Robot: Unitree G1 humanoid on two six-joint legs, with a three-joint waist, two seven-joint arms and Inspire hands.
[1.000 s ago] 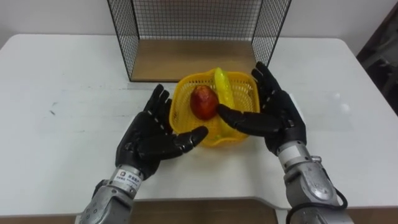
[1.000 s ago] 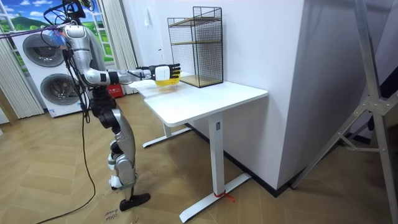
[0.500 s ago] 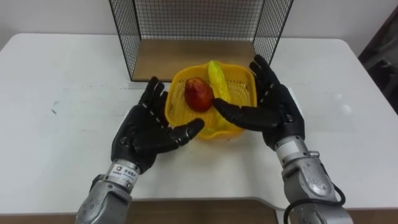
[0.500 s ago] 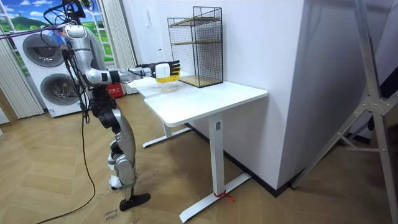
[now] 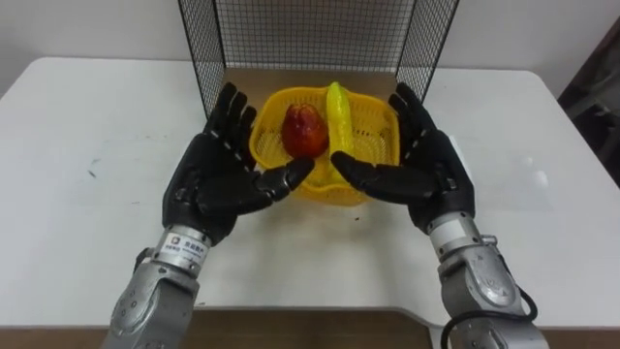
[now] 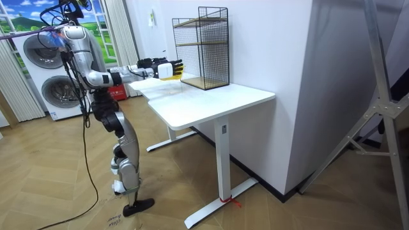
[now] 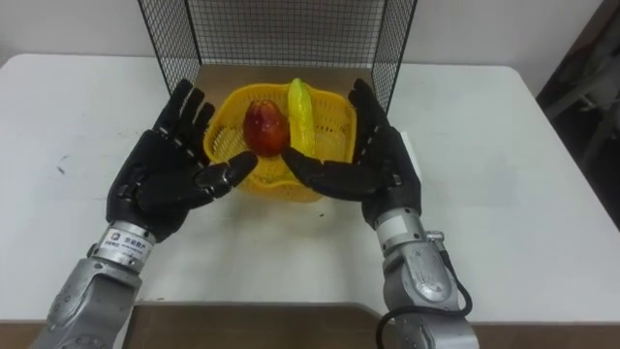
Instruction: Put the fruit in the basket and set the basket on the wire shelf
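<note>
Yellow basket (image 5: 373,145), apple (image 5: 302,131) and banana (image 5: 337,114) inside, rides between my left hand (image 5: 218,184) and right hand (image 5: 426,174). My fingers are straight and spread against its sides, thumbs over the front. Since a second ago it has come up off the table (image 5: 87,126) and forward, and its far rim now reaches the shelf (image 5: 320,29) mouth. Fruit step done. Left, I judge: push in, set down, let go.

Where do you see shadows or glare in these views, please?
Left eye view: a faint soft shadow on the white table beneath the yellow basket, left hand and right hand; no glare on it. Room view: light looks even, with no hard shadows on the table.
</note>
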